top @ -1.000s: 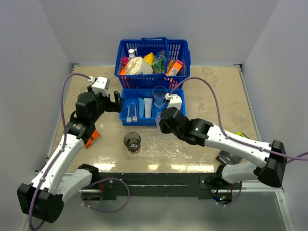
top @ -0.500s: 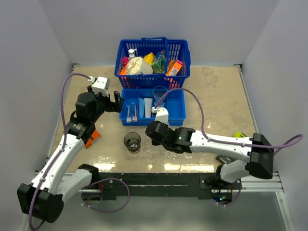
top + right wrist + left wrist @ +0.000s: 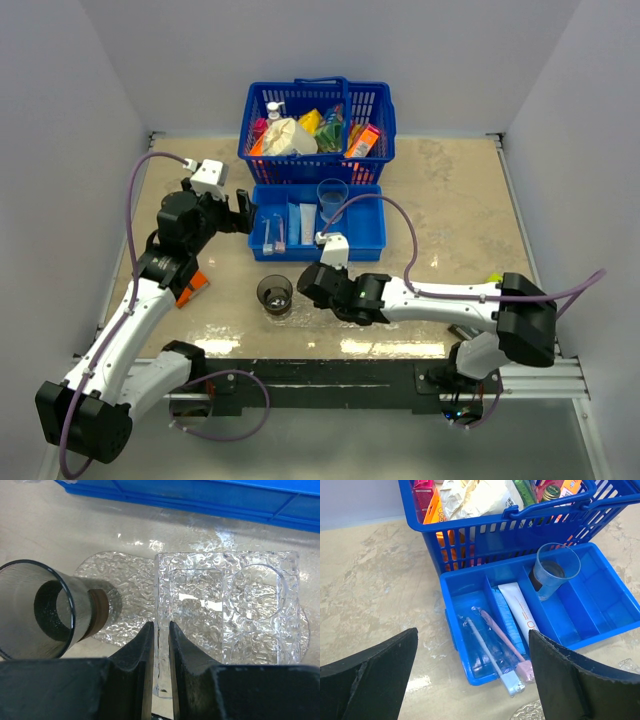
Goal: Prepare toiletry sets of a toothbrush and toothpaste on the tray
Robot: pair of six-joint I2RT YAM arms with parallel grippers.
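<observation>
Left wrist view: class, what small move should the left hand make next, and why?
Probably lower the open left hand onto a clear-wrapped, pink-ended toothbrush in the blue plastic divided bin. The hand hovers empty high up and to the left of it, and the clear bumpy plastic tray shows no toothbrush yet.

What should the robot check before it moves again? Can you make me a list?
1. Right tool pinching the clear tray's raised edge: ok.
2. Left tool open, facing the blue bin: ok.
3. Toothbrushes lying ready in the bin's left end compartment: ok.
4. Toothpaste tube in the next compartment: ok.
5. Smoky cup standing upright: ok.
6. Enough room between the cup and the right tool: cannot tell.
</observation>
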